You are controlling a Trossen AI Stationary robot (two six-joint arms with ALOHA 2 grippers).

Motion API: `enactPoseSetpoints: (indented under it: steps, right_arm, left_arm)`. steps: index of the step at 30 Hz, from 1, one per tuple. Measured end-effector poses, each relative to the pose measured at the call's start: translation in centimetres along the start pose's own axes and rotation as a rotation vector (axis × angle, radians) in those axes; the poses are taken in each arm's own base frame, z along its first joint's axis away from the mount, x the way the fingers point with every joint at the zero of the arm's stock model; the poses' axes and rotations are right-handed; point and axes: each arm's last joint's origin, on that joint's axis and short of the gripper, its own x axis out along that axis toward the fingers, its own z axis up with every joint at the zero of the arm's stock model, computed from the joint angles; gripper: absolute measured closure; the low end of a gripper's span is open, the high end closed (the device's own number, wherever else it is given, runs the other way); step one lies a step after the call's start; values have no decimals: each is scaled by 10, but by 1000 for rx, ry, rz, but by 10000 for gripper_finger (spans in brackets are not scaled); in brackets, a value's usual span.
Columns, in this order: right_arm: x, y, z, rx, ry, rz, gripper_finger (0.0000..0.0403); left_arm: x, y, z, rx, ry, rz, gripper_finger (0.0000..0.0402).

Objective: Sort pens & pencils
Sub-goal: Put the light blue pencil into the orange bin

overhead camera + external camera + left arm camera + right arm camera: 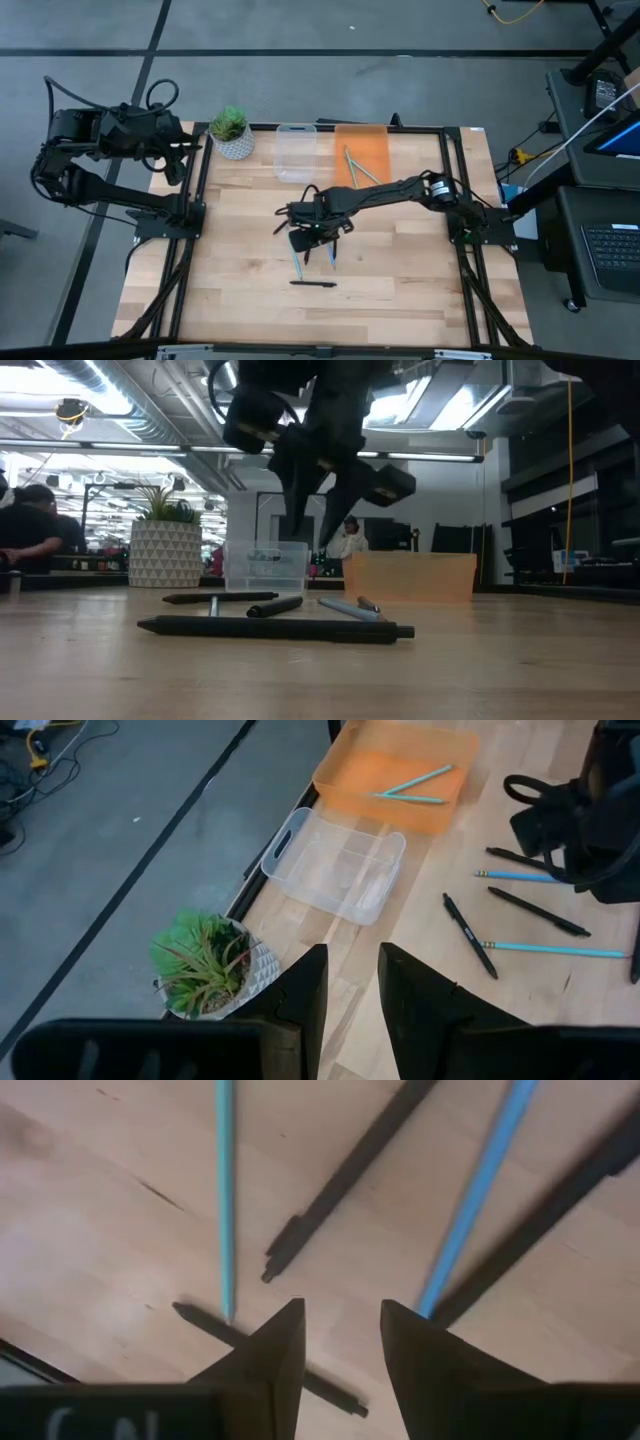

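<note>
Right gripper [312, 236] above wooden table [400, 290] (people behind)

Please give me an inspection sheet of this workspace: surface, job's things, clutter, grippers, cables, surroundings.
Surface: wooden table.
Job's things: two teal pencils in the orange tray; clear bin looks empty; black pens and teal pencils loose on the table.
Clutter: potted plant at the back edge.
Grippers: right gripper open above the loose sticks; left gripper open near the plant.
Cables: yellow cable on the floor.
Surroundings: people behind the table.

Ceiling lights [440, 405] are glaring at top of low view; tabletop [320, 670] foreground is blurring.
</note>
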Motion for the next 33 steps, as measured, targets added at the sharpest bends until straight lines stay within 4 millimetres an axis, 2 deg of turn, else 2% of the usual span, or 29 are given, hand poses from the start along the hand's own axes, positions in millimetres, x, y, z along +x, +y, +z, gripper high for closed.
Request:
enactPoseSetpoints:
  steps: [21,26,33]
  right_arm:
    - [-3,-11,8,79,-88,-110,269]
    - [8,-16,9,82,-80,-115,270]
    - [11,-19,11,82,-79,-118,270]
  left_arm:
    - [0,0,0,18,0,0,315]
    - [0,0,0,18,0,0,315]
    - [0,0,0,18,0,1,315]
